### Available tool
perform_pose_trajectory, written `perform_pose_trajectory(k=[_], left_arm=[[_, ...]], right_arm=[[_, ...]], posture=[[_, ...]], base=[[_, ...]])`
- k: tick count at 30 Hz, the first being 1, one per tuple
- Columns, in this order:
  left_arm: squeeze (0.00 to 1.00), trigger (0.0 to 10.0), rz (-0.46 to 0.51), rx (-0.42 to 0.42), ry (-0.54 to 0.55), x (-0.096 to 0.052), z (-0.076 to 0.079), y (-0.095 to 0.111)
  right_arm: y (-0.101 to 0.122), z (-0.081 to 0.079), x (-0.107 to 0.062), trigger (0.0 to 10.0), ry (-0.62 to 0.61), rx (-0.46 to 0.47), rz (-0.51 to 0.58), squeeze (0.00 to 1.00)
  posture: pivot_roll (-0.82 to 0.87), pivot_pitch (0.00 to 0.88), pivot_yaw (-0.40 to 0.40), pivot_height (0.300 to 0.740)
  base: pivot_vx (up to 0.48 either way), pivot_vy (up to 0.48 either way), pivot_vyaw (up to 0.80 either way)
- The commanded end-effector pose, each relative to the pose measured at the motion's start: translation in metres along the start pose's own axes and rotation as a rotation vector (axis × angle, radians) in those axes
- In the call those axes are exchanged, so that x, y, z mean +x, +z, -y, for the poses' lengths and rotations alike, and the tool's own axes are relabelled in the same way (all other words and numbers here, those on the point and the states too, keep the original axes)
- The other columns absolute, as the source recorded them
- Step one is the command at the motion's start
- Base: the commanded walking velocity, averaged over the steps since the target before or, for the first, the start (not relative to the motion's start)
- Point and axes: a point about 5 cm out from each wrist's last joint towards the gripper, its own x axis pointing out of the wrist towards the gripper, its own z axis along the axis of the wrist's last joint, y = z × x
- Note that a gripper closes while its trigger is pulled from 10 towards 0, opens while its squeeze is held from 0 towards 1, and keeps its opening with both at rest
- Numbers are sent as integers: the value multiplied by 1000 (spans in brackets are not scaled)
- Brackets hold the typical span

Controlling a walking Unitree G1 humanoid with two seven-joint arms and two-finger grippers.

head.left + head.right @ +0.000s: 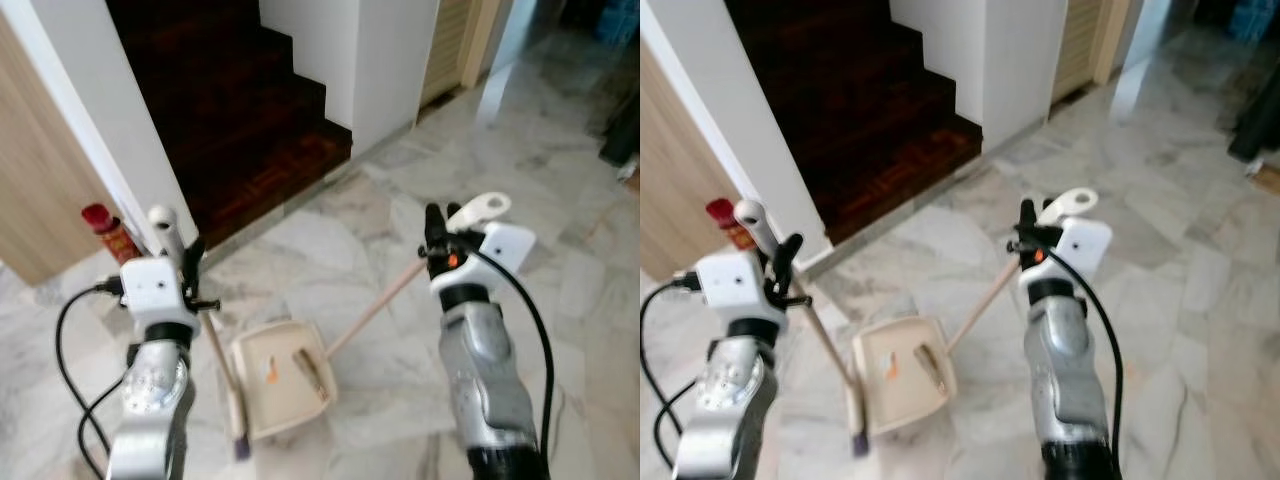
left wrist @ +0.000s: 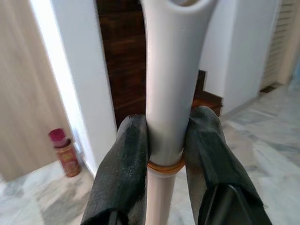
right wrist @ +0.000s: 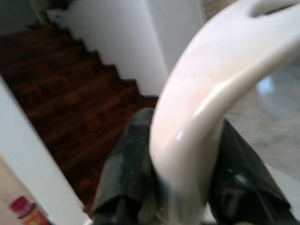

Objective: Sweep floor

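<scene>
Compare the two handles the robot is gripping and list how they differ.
The broom handle in the left gripper ends in a straight white tube; the dustpan handle in the right gripper ends in a curved, flattened loop. The broom handle stands steeply; the dustpan handle slants low toward the dustpan. Both are pale and clamped between jaws.
</scene>
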Motion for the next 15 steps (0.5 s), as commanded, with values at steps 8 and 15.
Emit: perform_pose_trajectory(k=[8,15], left_arm=[[0,10000,52,2,-12,0,2,11],[0,10000,53,4,-21,0,3,11]], right_arm=[[13,-7,3,10000,35,-3,56,0],[13,-10,3,10000,45,4,57,0]], posture=[[-57,59,36,740],[-56,50,39,740]], base=[[0,284,473],[0,293,562]])
